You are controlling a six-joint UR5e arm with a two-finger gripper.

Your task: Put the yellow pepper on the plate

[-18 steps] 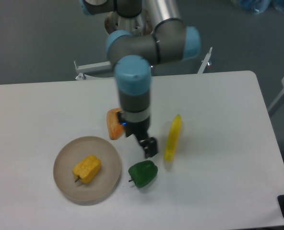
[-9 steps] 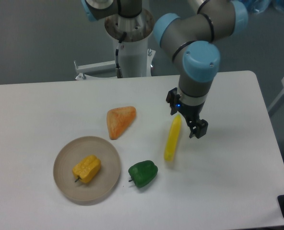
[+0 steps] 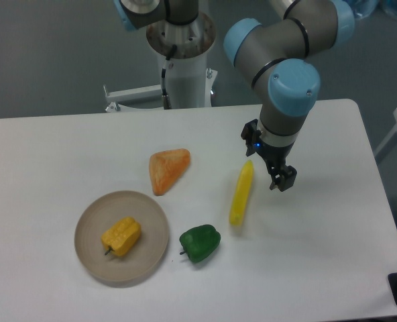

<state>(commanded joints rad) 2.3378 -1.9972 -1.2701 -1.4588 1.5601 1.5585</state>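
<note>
The yellow pepper (image 3: 121, 235), small, blocky and ridged with a short dark stem, lies on the round beige plate (image 3: 157, 221) at the table's front left. My gripper (image 3: 279, 177) hangs far to the right of the plate, just right of a long yellow pod, and holds nothing. Its fingers are open.
A long slim yellow pod (image 3: 241, 193) lies just left of the gripper. A green pepper (image 3: 200, 243) sits right of the plate. An orange wedge (image 3: 167, 169) lies behind the plate. The arm's base column (image 3: 182, 50) stands at the table's back edge.
The arm has swung from beside the plate and green pepper to the right side of the table, uncovering the orange wedge. The yellow pepper stays on the plate.
</note>
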